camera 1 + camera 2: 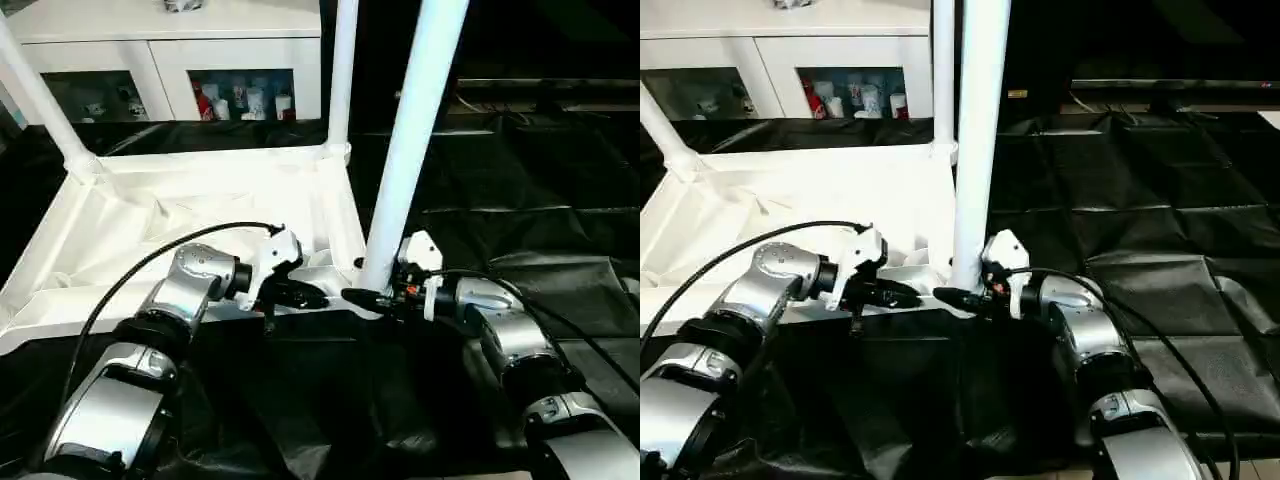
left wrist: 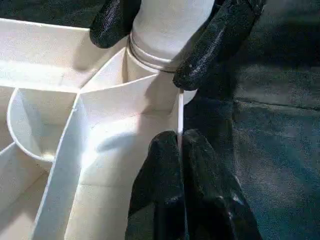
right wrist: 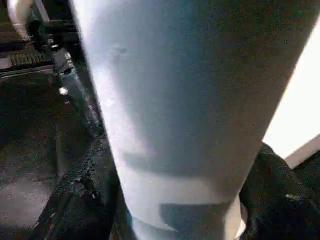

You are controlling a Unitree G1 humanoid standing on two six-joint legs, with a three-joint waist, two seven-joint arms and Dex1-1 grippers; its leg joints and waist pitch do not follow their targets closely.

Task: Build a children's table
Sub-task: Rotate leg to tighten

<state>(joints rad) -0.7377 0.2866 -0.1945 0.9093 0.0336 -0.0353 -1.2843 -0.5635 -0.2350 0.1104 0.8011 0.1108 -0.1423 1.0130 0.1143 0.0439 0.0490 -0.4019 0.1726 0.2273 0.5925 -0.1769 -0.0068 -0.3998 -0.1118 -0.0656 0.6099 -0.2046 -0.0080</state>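
Observation:
The children's table lies upside down on black sheeting, its rimmed white underside (image 1: 200, 215) facing up. Two legs stand in the far corners, one (image 1: 40, 100) at the left and one (image 1: 343, 70) at the right. A third leg (image 1: 415, 130) stands upright in the near right corner socket. My right gripper (image 1: 365, 298) is shut on this leg's base, with black fingers (image 2: 215, 45) on both sides of it. My left gripper (image 1: 300, 295) is shut on the table's thin near rim (image 2: 180, 115), just left of that socket.
A white cabinet (image 1: 170, 50) with glass doors and small bottles inside stands behind the table. Black sheeting (image 1: 520, 200) covers the floor to the right and in front. A black cable (image 1: 150, 265) loops over my left forearm.

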